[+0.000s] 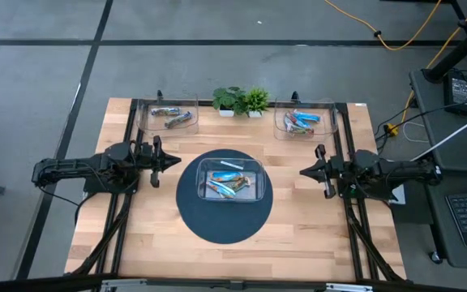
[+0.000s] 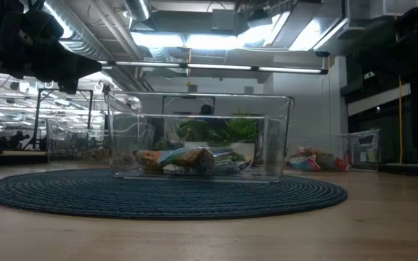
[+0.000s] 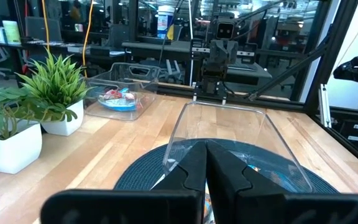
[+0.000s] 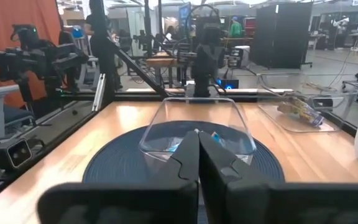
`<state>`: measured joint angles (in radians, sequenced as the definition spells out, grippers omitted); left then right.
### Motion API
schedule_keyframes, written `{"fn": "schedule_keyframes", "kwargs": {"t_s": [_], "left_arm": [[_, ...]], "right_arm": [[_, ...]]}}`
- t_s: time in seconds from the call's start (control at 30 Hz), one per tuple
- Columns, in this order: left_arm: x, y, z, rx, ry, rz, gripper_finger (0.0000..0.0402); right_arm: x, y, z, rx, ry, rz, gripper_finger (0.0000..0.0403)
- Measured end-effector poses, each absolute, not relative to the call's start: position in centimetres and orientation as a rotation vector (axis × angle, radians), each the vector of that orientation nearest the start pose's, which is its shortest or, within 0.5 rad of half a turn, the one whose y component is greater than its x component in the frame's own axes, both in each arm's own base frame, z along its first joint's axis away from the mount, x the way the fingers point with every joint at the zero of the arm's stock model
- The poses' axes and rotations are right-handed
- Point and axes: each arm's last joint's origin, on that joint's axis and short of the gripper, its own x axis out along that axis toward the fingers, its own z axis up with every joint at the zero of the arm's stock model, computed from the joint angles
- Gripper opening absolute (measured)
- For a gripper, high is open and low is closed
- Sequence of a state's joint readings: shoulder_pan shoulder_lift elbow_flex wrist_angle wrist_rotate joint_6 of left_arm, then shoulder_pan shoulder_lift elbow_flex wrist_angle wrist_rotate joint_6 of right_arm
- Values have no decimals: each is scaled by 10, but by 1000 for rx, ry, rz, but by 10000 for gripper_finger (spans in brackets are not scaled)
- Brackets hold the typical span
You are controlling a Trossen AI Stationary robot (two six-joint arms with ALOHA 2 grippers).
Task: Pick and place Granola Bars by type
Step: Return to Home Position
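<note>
Item one: your left gripper (image 1: 175,161) hangs over bare wood just beside the left edge of the round mat (image 1: 193,212), pointing toward the middle of the table. Its own wrist view shows the two dark fingers (image 3: 188,171) pressed together with no gap, and nothing is gripped.

Item two: your right gripper (image 1: 302,171) sits mirrored off the mat's right edge. It also faces inward and is apart from the centre bin (image 1: 255,173). Its fingers (image 4: 219,165) lie flat against each other and hold nothing.

Item three: the Granola Bars. All that show are inside three clear bins.
- The centre bin stands on the mat, between the two grippers. It holds a small heap of multicoloured bars (image 1: 227,186), and the low view shows them lying on the bin floor.
- The far left bin (image 1: 147,109), at the back edge of the table, holds grey-silver and brownish bars (image 1: 173,118).
- The far right bin (image 1: 332,109), at the same edge, holds blue bars with some red (image 1: 300,122).

You cannot count the bars in the centre or far right bin with confidence, because the wrappers overlap.

Item four: two potted plants (image 1: 242,100) stand side by side at the back edge, between the two far bins.
</note>
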<state>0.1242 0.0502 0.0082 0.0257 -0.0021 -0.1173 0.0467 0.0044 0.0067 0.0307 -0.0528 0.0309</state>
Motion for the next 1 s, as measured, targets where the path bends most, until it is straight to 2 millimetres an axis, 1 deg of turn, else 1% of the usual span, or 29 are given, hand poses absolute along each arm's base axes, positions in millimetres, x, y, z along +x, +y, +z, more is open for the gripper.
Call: {"fn": "schedule_keyframes", "kwargs": {"t_s": [0.2,0.6,1.0], "left_arm": [[100,13,165,-118,9,128,8],[100,13,165,-118,9,130,8],[100,13,165,-118,8,130,7]], "right_arm": [[97,6,168,-5,-33,99,5],[97,6,168,-5,-31,82,6],[97,6,168,-5,-30,82,22]]}}
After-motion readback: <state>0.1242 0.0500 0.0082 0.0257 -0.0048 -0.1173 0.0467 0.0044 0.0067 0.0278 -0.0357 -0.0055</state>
